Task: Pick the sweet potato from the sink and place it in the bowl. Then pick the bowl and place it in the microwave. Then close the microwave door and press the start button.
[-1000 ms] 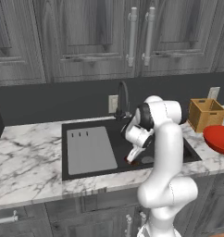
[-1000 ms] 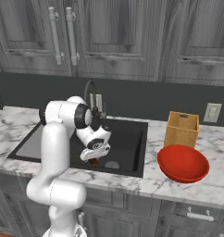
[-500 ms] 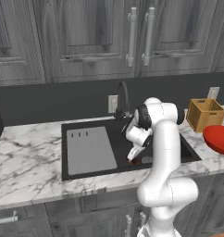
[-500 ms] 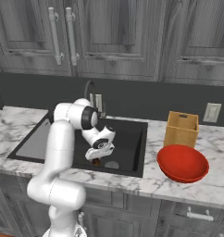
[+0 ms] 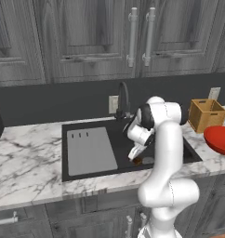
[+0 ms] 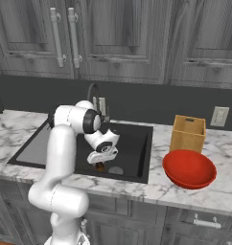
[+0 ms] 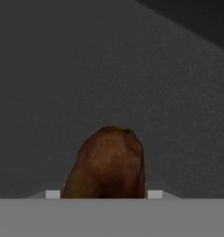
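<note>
Hand (image 6: 100, 166) is down in the sink (image 6: 132, 139), fingers closed on the potato (image 7: 107, 164) from both sides as I read it; the tuber sits between the tips just above the basin floor; bowl (image 6: 189, 168) waits on the bench (image 6: 218, 194) right of the sink, beside the wooden box (image 6: 187, 134), holding nothing. I judge step 1 half done: grasp made, lift and drop into the bowl remain; microwave steps are all still to come.
</note>
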### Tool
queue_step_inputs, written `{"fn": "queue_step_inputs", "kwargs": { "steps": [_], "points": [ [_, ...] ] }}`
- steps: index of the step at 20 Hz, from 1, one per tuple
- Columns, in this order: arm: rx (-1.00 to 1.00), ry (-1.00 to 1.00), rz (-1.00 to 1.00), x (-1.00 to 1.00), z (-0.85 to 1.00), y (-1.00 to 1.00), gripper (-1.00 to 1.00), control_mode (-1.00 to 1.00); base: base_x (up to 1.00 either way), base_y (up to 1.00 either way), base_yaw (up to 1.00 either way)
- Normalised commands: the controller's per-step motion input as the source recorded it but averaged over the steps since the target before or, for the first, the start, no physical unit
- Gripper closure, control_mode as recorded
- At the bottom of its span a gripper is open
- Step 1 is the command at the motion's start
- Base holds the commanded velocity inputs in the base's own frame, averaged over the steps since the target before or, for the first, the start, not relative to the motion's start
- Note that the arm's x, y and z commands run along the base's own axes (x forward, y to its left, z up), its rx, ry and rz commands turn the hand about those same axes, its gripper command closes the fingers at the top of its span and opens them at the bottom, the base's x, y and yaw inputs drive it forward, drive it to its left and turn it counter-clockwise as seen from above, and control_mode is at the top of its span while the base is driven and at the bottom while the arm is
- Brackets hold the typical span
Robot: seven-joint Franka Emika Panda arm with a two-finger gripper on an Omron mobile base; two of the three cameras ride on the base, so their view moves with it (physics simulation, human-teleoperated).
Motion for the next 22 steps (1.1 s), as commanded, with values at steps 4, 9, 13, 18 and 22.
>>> {"fn": "queue_step_inputs", "kwargs": {
  "steps": [4,9,13,18,22],
  "points": [
    [0.0,0.0,-0.04,-0.5,1.0,-0.02,1.0,-1.0,0.0,0.0,0.0],
    [0.0,0.0,-0.02,-0.26,1.0,-0.16,1.0,-1.0,0.0,0.0,0.0],
    [-0.01,0.0,0.0,-0.18,1.0,-0.21,1.0,-1.0,0.0,0.0,0.0],
    [-0.12,0.06,0.0,-0.24,1.0,-0.21,1.0,-1.0,0.0,0.0,0.0],
    [-0.17,0.0,0.06,-0.55,0.99,-0.47,1.0,-1.0,0.0,0.0,0.0]
  ]
}}
